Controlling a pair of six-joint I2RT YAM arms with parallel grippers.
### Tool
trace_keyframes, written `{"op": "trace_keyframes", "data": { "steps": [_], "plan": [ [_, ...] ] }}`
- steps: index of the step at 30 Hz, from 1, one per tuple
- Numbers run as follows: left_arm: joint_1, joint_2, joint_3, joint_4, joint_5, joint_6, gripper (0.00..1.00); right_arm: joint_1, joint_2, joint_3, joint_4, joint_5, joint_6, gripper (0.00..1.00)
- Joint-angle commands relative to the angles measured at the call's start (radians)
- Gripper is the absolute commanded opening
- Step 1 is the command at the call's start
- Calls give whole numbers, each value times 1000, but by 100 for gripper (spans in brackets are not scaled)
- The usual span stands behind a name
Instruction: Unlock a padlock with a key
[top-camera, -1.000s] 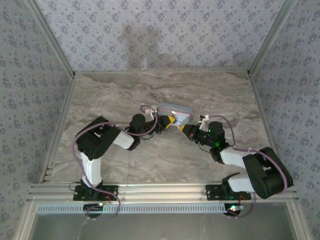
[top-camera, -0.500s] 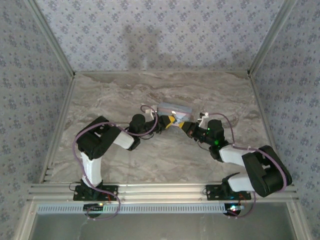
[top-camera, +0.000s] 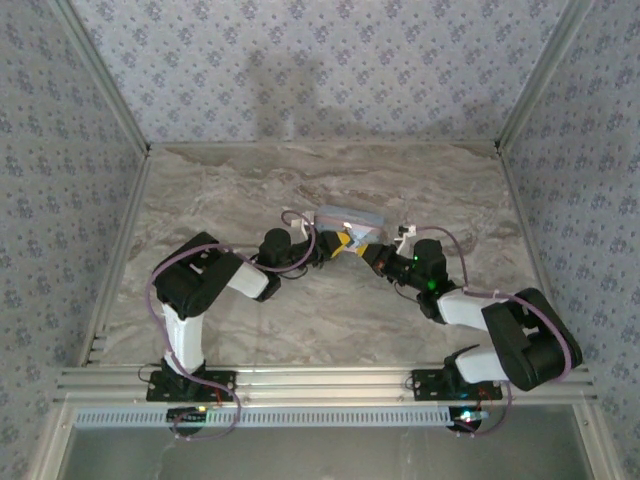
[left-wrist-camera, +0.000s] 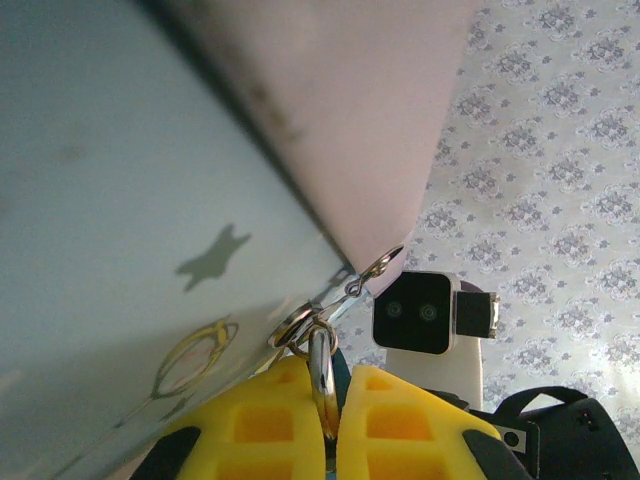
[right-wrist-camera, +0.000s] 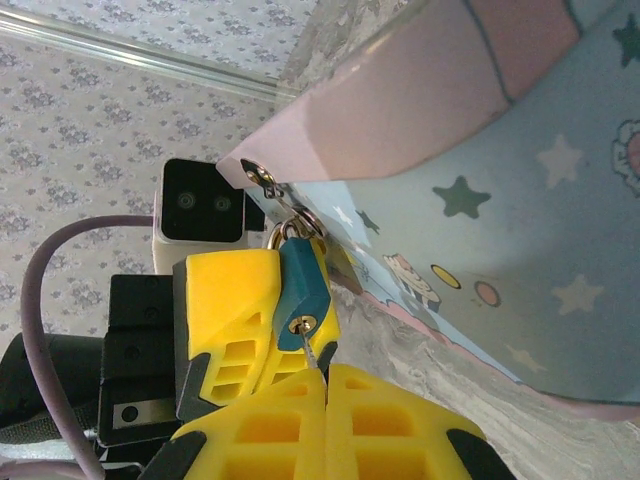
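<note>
On the grey-brown marbled table (top-camera: 230, 190), between walls (top-camera: 300, 60) of flowered paper, I see my left gripper (left-wrist-camera: 332, 388) closed tight on the small teal padlock (right-wrist-camera: 300, 285) hanging at the front of the pale blue tin (top-camera: 348, 216), and my right gripper (right-wrist-camera: 325, 385) pinched closed on the key (right-wrist-camera: 316, 357), its tip at the keyhole.

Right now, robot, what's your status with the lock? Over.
Left gripper shut on padlock. Right gripper shut on key, tip at keyhole. Padlock hooked onto blue tin; nothing blocking.
</note>
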Motion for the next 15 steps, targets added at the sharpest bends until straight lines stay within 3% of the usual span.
{"op": "trace_keyframes", "data": {
  "steps": [1,7,15],
  "plan": [
    [-18,7,18,106,25,-4,0,15,8,39,28,32,-14,0],
    [-26,10,28,116,29,-7,0,23,60,36,175,45,95,0],
    [-37,11,32,122,32,-9,0,48,68,44,202,75,142,0]
  ]
}}
